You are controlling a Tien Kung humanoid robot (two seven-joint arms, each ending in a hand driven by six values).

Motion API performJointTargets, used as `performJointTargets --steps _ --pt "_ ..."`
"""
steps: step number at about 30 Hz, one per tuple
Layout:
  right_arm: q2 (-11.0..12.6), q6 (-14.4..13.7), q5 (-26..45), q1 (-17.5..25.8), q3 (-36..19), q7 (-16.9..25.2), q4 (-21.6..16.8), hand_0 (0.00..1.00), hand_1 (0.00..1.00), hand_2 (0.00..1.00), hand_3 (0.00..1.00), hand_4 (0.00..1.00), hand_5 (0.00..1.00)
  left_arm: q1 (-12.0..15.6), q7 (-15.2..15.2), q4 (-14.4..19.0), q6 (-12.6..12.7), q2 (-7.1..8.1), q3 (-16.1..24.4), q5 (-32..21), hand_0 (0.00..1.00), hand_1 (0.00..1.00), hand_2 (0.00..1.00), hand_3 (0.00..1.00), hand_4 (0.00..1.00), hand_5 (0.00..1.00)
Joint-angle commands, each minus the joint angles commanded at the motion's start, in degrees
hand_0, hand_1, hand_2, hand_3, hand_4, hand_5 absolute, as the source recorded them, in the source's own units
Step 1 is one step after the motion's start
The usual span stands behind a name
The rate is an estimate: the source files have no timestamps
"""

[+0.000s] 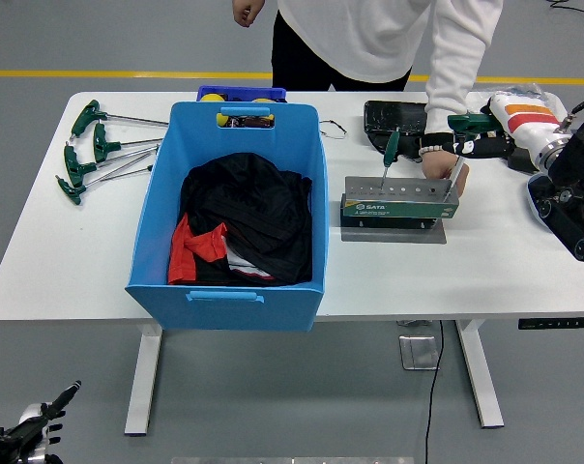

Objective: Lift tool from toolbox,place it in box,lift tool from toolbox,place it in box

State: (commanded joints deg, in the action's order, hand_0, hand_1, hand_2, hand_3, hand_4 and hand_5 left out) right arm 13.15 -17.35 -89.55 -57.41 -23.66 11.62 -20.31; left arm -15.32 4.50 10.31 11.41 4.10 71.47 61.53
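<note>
The grey tool rack (394, 201) stands on the table right of the blue box (229, 280), which holds black and red cloth. One green-handled tool (392, 147) stands upright in the rack's left end. My right hand (478, 143) reaches in from the right over the rack's right end, its fingers curled on a second green T-handle tool (469, 121) whose shaft (458, 174) runs down to the rack. A person's hand (435, 162) rests on the rack's back edge. My left hand (26, 440) hangs low at the bottom left, below the table, fingers spread.
Several green T-handle wrenches (97, 150) lie at the table's left end. A small blue bin with yellow items (239, 97) sits behind the box, and a black tray (394, 121) lies behind the rack. The person stands at the far side.
</note>
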Motion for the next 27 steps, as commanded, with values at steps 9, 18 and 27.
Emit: performJointTargets --steps 9,18,27 --pt "0.7 -2.3 -3.2 -0.4 -0.1 1.6 -0.5 0.002 0.002 0.002 0.002 0.931 0.363 0.7 0.0 0.0 0.0 -0.09 1.0 0.5 0.809 0.87 0.861 0.792 0.78 0.695" --pt "1.7 0.6 -2.5 -0.5 0.4 1.6 -2.3 0.002 0.002 0.002 0.002 0.641 0.105 1.6 0.3 0.0 -0.1 -0.14 2.6 2.2 0.809 0.871 0.862 0.792 0.779 0.694" --pt "3.2 2.0 -3.7 -1.1 -0.8 -0.4 -5.7 0.002 0.002 0.002 0.002 0.696 0.002 2.2 0.2 0.0 -0.1 -0.07 3.4 2.8 0.809 0.872 0.861 0.792 0.779 0.694"
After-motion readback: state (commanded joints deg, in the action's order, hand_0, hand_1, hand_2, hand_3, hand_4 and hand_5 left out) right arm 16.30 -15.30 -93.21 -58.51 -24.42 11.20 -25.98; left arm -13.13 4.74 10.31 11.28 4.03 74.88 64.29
